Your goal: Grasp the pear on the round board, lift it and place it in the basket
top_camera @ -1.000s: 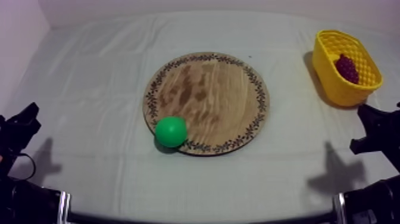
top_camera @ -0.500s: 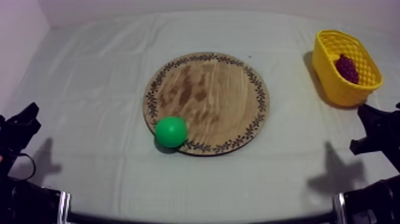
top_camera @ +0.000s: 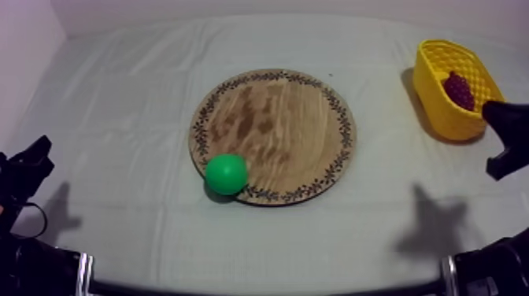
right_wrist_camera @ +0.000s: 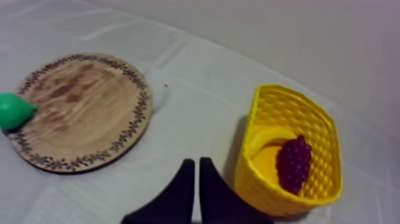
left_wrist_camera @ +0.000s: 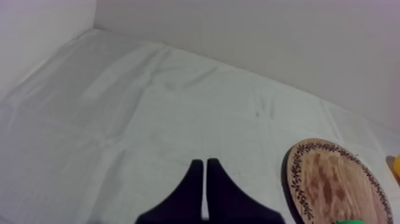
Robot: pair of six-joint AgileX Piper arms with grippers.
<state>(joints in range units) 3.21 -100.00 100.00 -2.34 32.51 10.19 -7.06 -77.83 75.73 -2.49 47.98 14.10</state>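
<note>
The green pear (top_camera: 226, 174) lies on the near-left rim of the round wooden board (top_camera: 275, 126) at mid-table. From the right wrist it sits at the board's (right_wrist_camera: 83, 101) edge as the pear (right_wrist_camera: 15, 110). The yellow basket (top_camera: 435, 102) stands at the far right with a bunch of grapes (top_camera: 459, 89) inside. My right gripper (top_camera: 490, 110) hangs just beside the basket's near end, fingers together as a narrow wedge (right_wrist_camera: 196, 164), holding nothing. My left gripper (top_camera: 39, 148) rests low at the left, also shut (left_wrist_camera: 205, 164) and far from the board (left_wrist_camera: 333, 184).
Beside the grapes (right_wrist_camera: 294, 162), the basket (right_wrist_camera: 256, 179) also holds a yellow fruit (right_wrist_camera: 268, 140). Open cloth lies between the board and the basket and all along the left side. A pale wall runs behind the table.
My right gripper has moved up and away from the table's near edge to beside the basket, and its shadow shifted too. The left arm, pear and board are as before.
</note>
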